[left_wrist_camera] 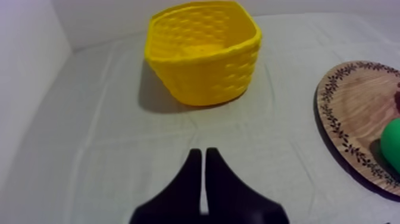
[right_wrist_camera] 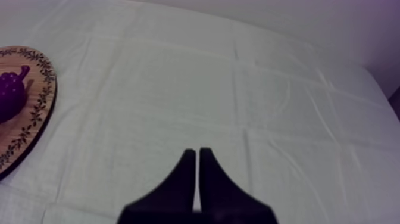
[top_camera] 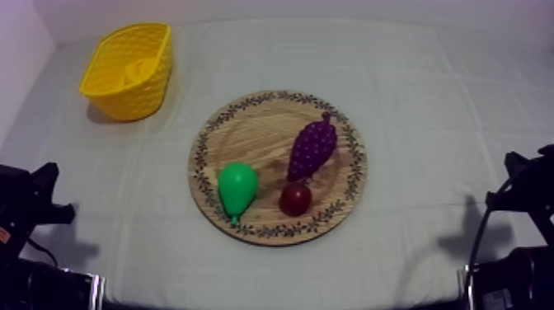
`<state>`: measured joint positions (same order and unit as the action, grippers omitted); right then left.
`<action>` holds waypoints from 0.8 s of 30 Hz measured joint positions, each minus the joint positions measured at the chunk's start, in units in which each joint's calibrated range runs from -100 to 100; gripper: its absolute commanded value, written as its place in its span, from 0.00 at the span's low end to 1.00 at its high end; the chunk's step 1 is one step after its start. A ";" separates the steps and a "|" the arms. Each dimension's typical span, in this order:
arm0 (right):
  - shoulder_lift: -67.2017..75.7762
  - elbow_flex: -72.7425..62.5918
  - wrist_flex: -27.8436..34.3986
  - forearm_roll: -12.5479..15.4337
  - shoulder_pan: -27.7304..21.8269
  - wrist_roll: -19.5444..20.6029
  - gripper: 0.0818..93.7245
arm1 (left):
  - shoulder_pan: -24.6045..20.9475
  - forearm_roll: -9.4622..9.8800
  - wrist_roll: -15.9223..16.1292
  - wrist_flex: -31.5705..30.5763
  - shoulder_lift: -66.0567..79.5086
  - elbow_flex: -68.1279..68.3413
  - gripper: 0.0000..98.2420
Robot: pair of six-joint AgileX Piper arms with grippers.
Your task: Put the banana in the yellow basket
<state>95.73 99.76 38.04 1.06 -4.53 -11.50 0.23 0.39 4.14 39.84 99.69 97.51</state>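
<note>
The yellow basket (top_camera: 130, 68) stands at the far left of the table, and in the left wrist view the basket (left_wrist_camera: 205, 56) is ahead of my left gripper. A paler yellow shape (top_camera: 132, 72) lies inside it; I cannot tell whether it is the banana. The round wooden board (top_camera: 247, 136) sits mid-table and carries a green pear (top_camera: 237, 188), purple grapes (top_camera: 312, 148) and a small red fruit (top_camera: 295, 199). My left gripper (left_wrist_camera: 200, 154) is shut on nothing, well above the cloth, well short of the basket. My right gripper (right_wrist_camera: 197, 153) is also shut on nothing, over bare cloth right of the board (right_wrist_camera: 33, 113).
Both arms rest at the table's near corners, the left arm (top_camera: 33, 206) and the right arm (top_camera: 519, 194). Open cloth lies between each arm and the board. A pale wall borders the table's left side (left_wrist_camera: 27, 89).
</note>
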 measured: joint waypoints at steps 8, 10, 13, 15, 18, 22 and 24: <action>0.00 0.00 -0.06 0.00 0.00 0.00 0.00 | 0.00 1.46 -9.02 -6.79 0.02 2.09 0.00; 0.00 0.00 -0.06 0.00 0.00 0.00 0.00 | 0.00 1.46 -11.58 -6.99 0.02 2.22 0.00; 0.00 0.00 -0.06 0.00 0.00 0.00 0.00 | 0.00 1.47 -13.91 -7.09 0.02 2.22 0.00; 0.00 0.00 -0.06 0.00 0.00 0.00 0.00 | 0.00 1.52 -14.68 -7.15 0.02 2.22 0.00; 0.00 0.00 -0.06 0.00 0.00 0.00 0.00 | 0.00 1.52 -14.47 -7.15 0.02 2.28 0.00; 0.00 0.00 -0.06 0.00 0.00 0.00 0.00 | 0.00 1.52 -14.26 -7.15 0.02 2.28 0.00; 0.00 0.00 -0.06 0.00 0.00 0.00 0.00 | 0.00 1.52 -14.22 -7.15 0.02 2.28 0.00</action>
<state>95.73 99.76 37.98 1.06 -4.53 -11.50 0.23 1.91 -10.08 32.70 99.71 99.79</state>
